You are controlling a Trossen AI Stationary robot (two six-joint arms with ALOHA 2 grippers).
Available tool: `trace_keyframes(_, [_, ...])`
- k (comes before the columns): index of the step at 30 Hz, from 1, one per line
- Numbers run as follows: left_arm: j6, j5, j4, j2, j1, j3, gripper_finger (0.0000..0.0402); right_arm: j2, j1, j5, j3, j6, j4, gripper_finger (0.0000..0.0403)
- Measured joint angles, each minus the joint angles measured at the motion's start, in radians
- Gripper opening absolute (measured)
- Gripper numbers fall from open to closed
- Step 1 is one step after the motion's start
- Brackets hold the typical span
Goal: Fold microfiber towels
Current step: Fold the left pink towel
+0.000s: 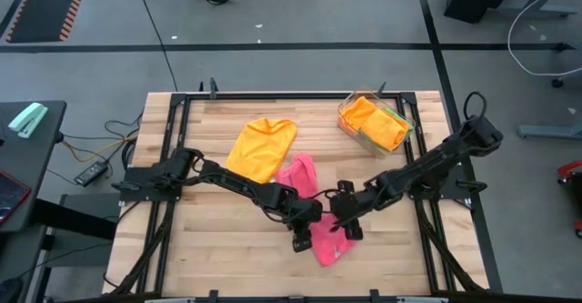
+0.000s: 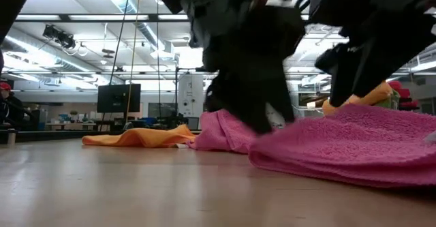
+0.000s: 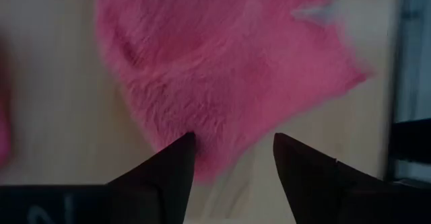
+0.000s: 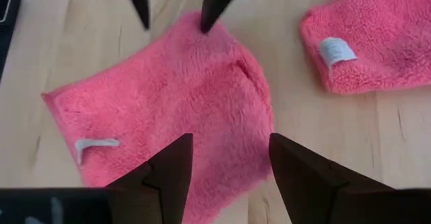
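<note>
A folded pink towel lies flat on the wooden table near its front edge. My left gripper stands open over one edge of it, slanting down. My right gripper is open above the towel's other side, with nothing between its fingers. A second pink towel with a white tag lies crumpled just beyond the first. Farther back an orange towel lies spread on the table. My left gripper has one fingertip at the folded pink towel's edge, coming slanting down from the table's left. Whether it touches the cloth I cannot tell. The towel lies flat on the table. My right gripper touches nothing.
A clear plastic tray with orange, yellow and green towels stands at the back right. Black frame rails run along the table's edges. Bare wood shows at the left and at the front.
</note>
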Motion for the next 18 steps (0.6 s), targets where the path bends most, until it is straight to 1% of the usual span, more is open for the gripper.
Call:
trace_keyframes(6, [0.007,-0.022,-0.015,0.014,-0.01,-0.003,0.0183,0.0,-0.021,-0.01,-0.092,-0.012,0.131,0.0203])
trace_keyframes(9, [0.007,-0.022,0.001,0.03,-0.014,-0.002,0.0158,0.0,-0.02,-0.004,-0.125,-0.008,0.195,0.0195])
trace_keyframes(11, [0.008,-0.02,-0.004,0.031,-0.016,-0.003,0.0134,0.0,-0.02,0.007,-0.14,-0.016,0.224,0.0181])
trace_keyframes(14, [0.012,-0.019,0.002,0.044,-0.019,-0.002,0.0093,0.0,-0.021,0.009,-0.156,-0.035,0.248,0.0146])
trace_keyframes(16, [0.012,-0.021,0.008,0.049,-0.019,-0.003,0.0064,0.0,-0.021,0.003,-0.167,-0.04,0.252,0.011])
trace_keyframes(18, [0.014,-0.021,0.023,0.053,-0.018,-0.002,0.0034,0.0,-0.021,-0.02,-0.173,-0.043,0.261,0.0066])
